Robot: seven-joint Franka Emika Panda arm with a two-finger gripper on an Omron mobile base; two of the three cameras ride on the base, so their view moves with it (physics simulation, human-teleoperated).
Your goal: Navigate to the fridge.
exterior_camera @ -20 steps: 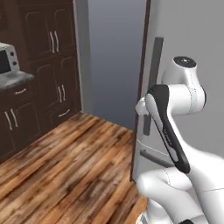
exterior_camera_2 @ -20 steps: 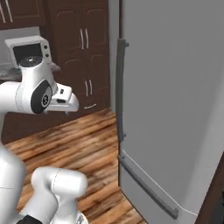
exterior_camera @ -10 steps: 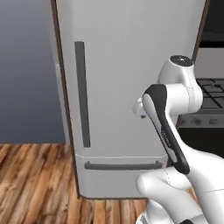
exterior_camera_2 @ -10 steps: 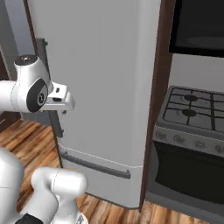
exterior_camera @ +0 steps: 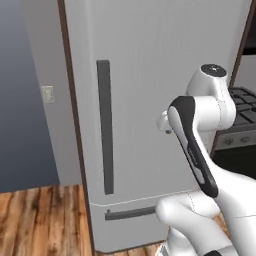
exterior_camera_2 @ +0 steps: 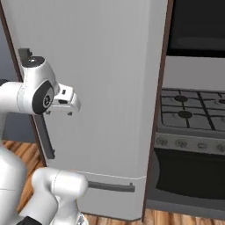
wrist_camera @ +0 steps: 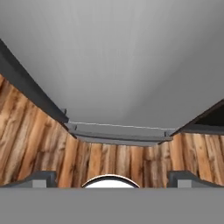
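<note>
Directly ahead, fridge point(exterior_camera: 150, 75) stands between grey wall point(exterior_camera: 25, 100) and stove point(exterior_camera_2: 193, 110).

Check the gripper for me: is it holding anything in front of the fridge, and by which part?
Nothing is held. In the hand view the gripper has its tips wide apart with only floor and the fridge between them; it hangs short of the door.

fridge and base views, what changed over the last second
The base drove and turned, so the whole scene shifted: the fridge, seen edge-on a second ago, now faces the cameras close up, and the stove to its right has come into view. Nothing was grasped or released. The arm kept its folded pose, and the end effector held nothing.
</note>
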